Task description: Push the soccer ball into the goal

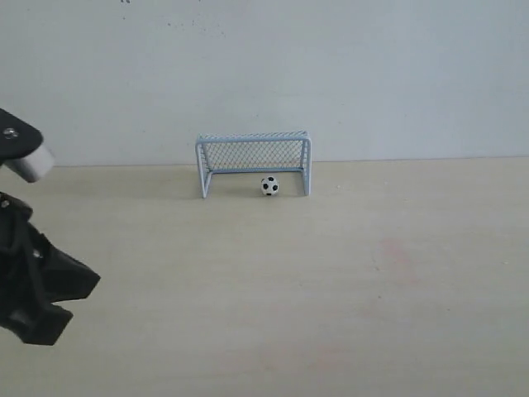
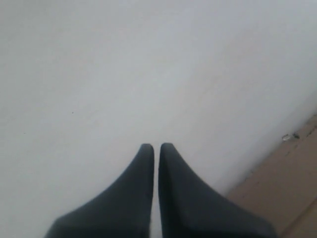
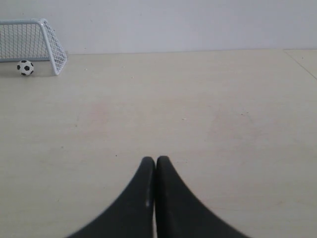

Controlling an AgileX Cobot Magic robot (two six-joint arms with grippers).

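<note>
Tiny white soccer ball with black pentagon patches (image 1: pixel 270 185) sits on the pale wooden table (image 1: pixel 331 289) inside the mouth of the miniature pale blue-grey frame goal with mesh netting (image 1: pixel 254 154), between the two front posts and nearer the right post in the exterior view. It's behind the front post line and in front of the back bar; right wrist view agrees, ball (image 3: pixel 25 67) just inside the goal's (image 3: pixel 29 37) near post. Left gripper (image 2: pixel 156 148): black tapered fingers drawn together, only a hairline slit between the tips, holding nothing, pointed down at the pale table top (image 2: pixel 148 64), with a brown surface past its edge in the lower right corner. Right gripper (image 3: pixel 155 161): black fingers pressed tip to tip, holding nothing, raised well above bare table (image 3: pixel 198 99), well apart from ball and goal. Left arm's black body (image 1: pixel 37 285) is at the left edge of the exterior view, also well clear of the goal.
</note>
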